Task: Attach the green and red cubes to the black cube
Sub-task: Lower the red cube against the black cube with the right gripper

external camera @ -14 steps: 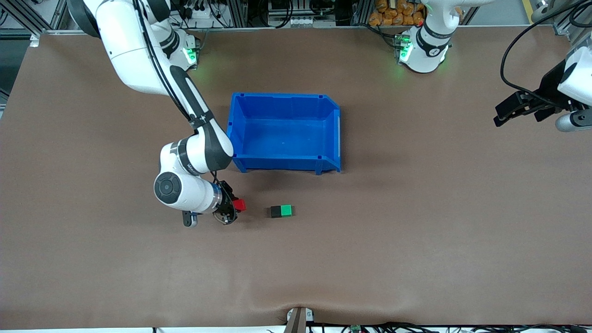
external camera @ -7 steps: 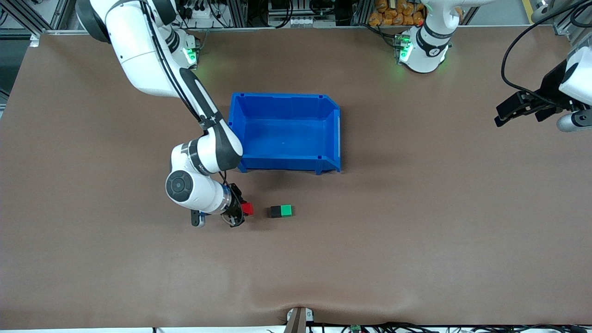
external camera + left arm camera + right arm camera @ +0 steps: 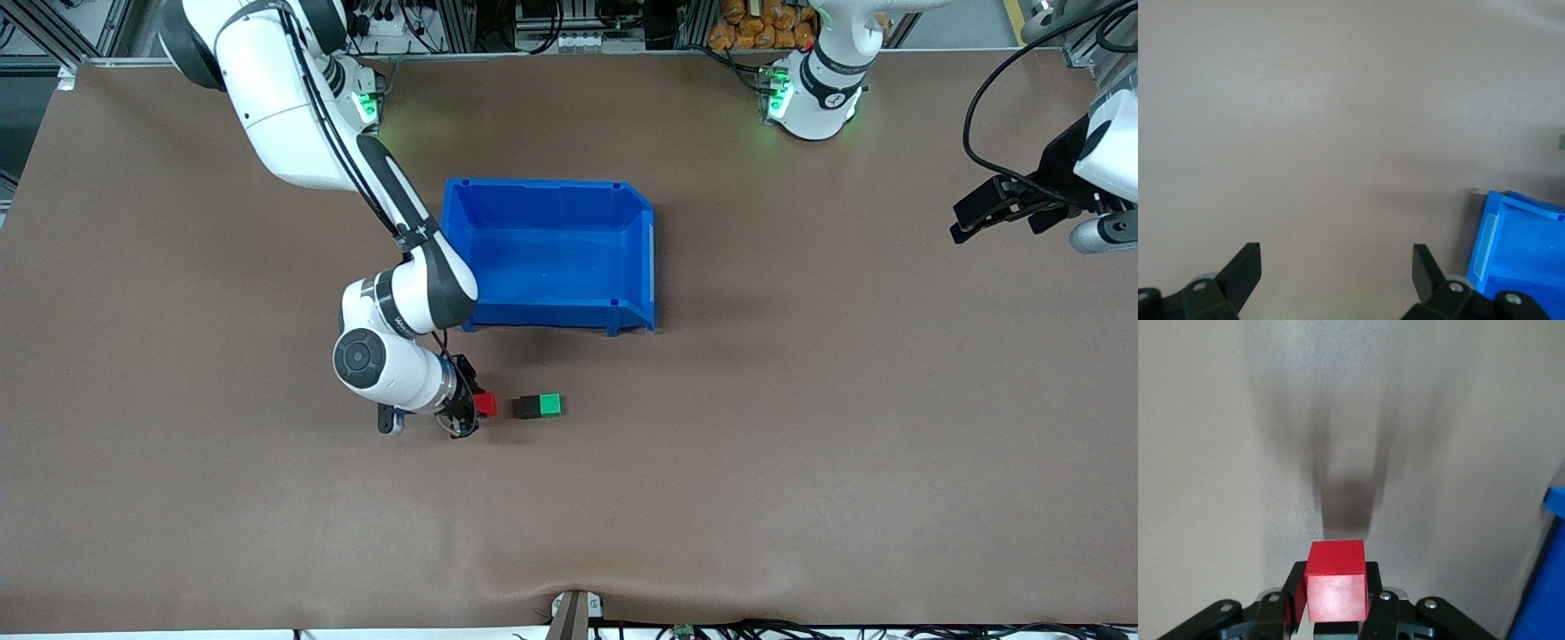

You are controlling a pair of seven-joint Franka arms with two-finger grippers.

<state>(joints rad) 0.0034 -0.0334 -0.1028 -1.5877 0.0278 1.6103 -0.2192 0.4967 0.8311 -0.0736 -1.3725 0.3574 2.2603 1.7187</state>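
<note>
Black cube and green cube lie touching side by side on the brown table, the green one toward the left arm's end, both nearer the front camera than the blue bin, the largest thing on the table. Right gripper hangs low over the table just beside the black cube, toward the right arm's end, its fingers clamped on the red cube, which is apart from the black one. Left gripper waits over the left arm's end of the table, its fingers spread wide with nothing between them.
</note>
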